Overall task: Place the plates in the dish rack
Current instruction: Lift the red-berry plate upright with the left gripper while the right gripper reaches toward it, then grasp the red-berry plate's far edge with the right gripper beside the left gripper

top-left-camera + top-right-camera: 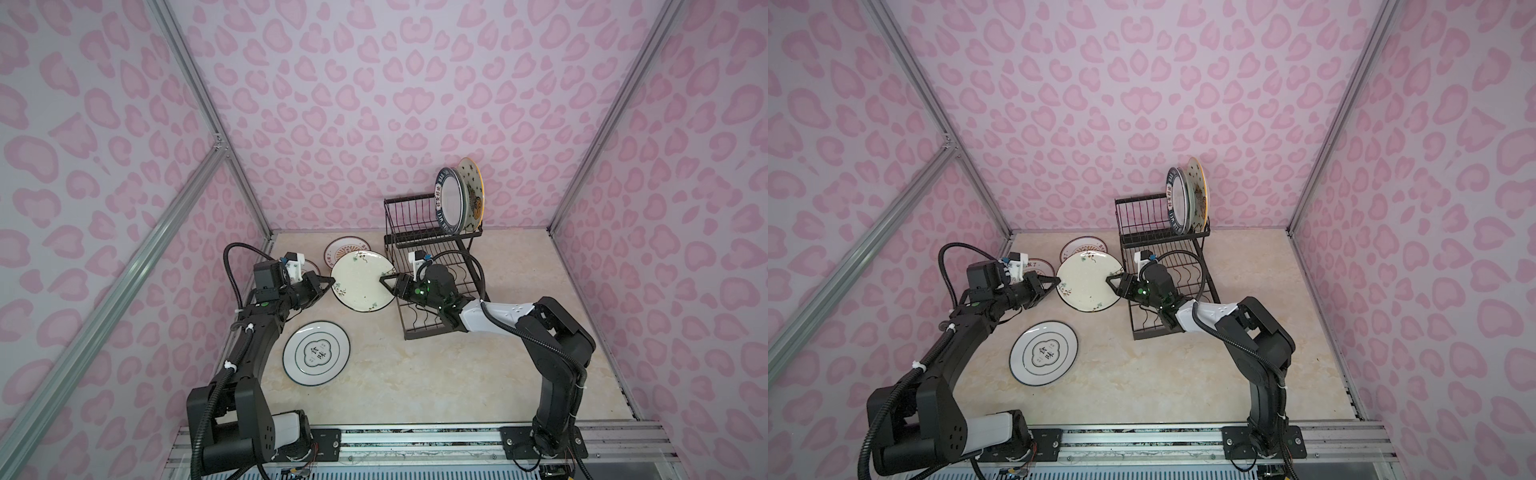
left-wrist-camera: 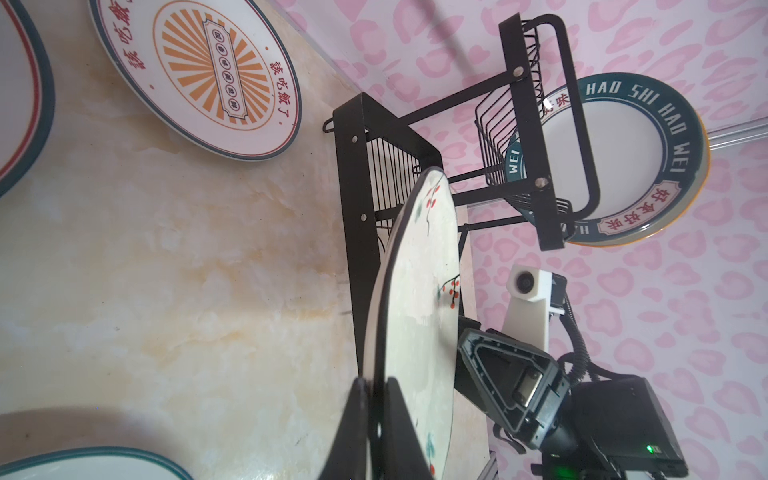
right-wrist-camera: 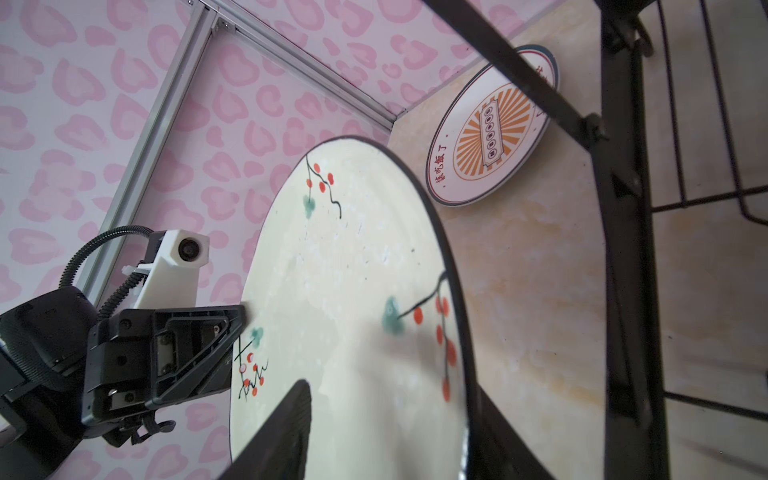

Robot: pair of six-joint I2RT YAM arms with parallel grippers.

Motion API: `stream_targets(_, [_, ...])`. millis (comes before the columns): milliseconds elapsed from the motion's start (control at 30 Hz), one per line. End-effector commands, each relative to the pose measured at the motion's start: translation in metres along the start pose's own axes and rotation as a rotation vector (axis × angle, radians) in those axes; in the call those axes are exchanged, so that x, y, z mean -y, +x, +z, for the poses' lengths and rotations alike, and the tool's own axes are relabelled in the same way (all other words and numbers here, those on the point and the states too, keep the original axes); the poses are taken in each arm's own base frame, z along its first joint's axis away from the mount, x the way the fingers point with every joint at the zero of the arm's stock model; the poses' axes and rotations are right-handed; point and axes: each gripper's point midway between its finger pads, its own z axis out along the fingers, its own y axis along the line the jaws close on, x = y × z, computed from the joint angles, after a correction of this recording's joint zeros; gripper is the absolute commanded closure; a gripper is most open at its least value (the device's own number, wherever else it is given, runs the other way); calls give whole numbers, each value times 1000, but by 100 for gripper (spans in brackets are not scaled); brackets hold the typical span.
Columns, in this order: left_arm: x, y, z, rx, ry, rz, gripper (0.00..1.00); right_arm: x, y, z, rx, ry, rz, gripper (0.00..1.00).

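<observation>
The cream branch plate [image 1: 361, 280] [image 1: 1088, 282] hangs tilted above the table, between my two grippers. My left gripper [image 1: 330, 284] [image 2: 376, 382] is shut on its left rim. On the opposite rim my right gripper [image 1: 384, 282] [image 3: 390, 384] is open, one finger over the plate's face [image 3: 353, 291] and the other behind the edge. The black wire dish rack [image 1: 419, 232] [image 1: 1142, 232] stands just right of the plate. In its raised basket stand the navy-lettered plate [image 1: 451, 199] [image 2: 623, 158] and the star-and-cat plate [image 1: 473, 187].
A green-ringed emblem plate [image 1: 316, 352] [image 1: 1044, 352] lies flat near the left arm. An orange-sunburst plate [image 1: 347, 248] [image 3: 490, 129] lies by the back wall. Another plate [image 1: 309, 266] is mostly hidden behind the left wrist. Pink walls enclose the table on three sides.
</observation>
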Motion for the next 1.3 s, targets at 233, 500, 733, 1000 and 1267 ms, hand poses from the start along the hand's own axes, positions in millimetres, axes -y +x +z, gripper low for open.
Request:
stream_targets(233, [18, 0, -2, -12, 91, 55, 97, -14, -1, 4, 5, -61, -3, 64])
stream_targets(500, [13, 2, 0, -25, 74, 55, 97, -21, -2, 1, 7, -83, 0, 82])
stream_targets(733, [12, 2, 0, -28, 66, 60, 92, -26, -2, -3, 14, -111, 18, 98])
stream_targets(1000, [13, 3, 0, -34, 66, 69, 56, -27, -3, -8, 20, -117, 20, 100])
stream_targets(1267, [11, 7, 6, -54, 64, 68, 45, -31, -2, -15, 17, -139, 23, 100])
